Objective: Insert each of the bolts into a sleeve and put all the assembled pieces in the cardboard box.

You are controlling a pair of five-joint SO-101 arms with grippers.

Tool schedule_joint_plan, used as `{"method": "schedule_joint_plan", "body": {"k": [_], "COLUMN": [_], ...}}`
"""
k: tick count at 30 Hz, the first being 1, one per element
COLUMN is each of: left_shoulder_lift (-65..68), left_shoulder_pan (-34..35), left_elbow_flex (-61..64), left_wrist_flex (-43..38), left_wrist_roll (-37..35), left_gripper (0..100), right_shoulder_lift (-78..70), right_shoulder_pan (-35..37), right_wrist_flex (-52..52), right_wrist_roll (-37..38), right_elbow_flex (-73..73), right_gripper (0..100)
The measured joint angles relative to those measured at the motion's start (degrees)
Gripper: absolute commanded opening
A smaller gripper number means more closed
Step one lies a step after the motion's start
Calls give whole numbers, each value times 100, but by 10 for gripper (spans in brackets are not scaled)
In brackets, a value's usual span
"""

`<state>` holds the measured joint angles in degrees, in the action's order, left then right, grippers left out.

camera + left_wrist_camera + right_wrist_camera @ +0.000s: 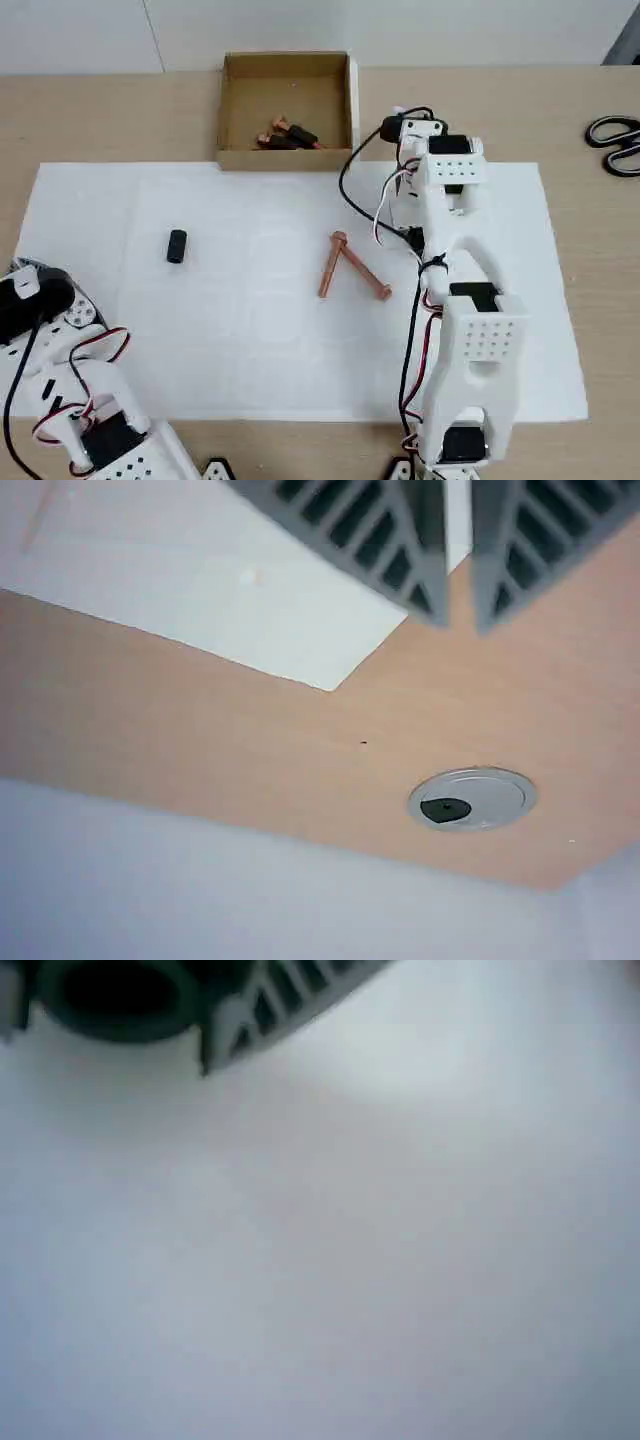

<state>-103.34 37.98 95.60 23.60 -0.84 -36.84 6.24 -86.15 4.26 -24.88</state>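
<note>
Left fingers (pixel 400 550) closed, nothing between them, just a thin slit at the tips. They hang over bare table (pixel 200 740), just past the corner of the white sheet (pixel 200 590), with a round grommet (pixel 470 800) near the tips.

Right arm (pixel 470 330) is stretched up the sheet and its end sits just beside the right wall of the box (pixel 232 100). Cannot tell whether its grip is open or closed.

Sleeve (pixel 177 246) lies alone on the sheet, well apart from the left fingers and the right arm. Two bolts (pixel 333 265) lie in a V mid-sheet, ends meeting or nearly so, near the right arm and gripped by neither arm. Assembled pieces (pixel 285 135) are in the box. Scissors (pixel 615 145) lie on the table, well apart from everything.
</note>
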Motion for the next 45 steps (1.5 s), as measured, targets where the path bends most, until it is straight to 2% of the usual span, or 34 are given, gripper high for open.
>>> {"method": "schedule_joint_plan", "body": {"k": [3, 9, 12, 18, 24, 27, 31, 34, 38, 43, 45], "left_shoulder_lift": [0, 0, 0, 0, 0, 0, 0, 0, 0, 0, 0], "left_shoulder_pan": [0, 0, 0, -62, -914, -1565, -2127, -2215, -2224, -2233, -2233], "left_elbow_flex": [0, 0, 0, 0, -132, -334, -387, -387, -387, -387, -387], "left_wrist_flex": [0, 0, 0, 158, 932, 1152, 1169, 1187, 1196, 1196, 1196], "left_wrist_roll": [0, 35, 440, 703, 730, 730, 730, 730, 730, 730, 730], "left_gripper": [6, 6, 6, 6, 6, 6, 6, 6, 6, 6, 6], "right_shoulder_lift": [88, 1257, 2031, 3648, 6075, 7587, 9582, 10875, 12132, 13169, 13477], "right_shoulder_pan": [193, 484, 492, 484, 484, 466, 457, 457, 466, 299, 202], "right_wrist_flex": [-659, -967, -1002, -1011, -818, -211, 1152, 2277, 3279, 4448, 4888], "right_wrist_roll": [-18, -9, -9, -9, -9, -9, 281, 879, 1829, 1978, 1776], "right_elbow_flex": [-343, -396, -193, 888, 2365, 3429, 5240, 6734, 8440, 9705, 9987], "right_gripper": [4, 4, 4, 4, 5, 5, 5, 5, 4, 4, 4]}}
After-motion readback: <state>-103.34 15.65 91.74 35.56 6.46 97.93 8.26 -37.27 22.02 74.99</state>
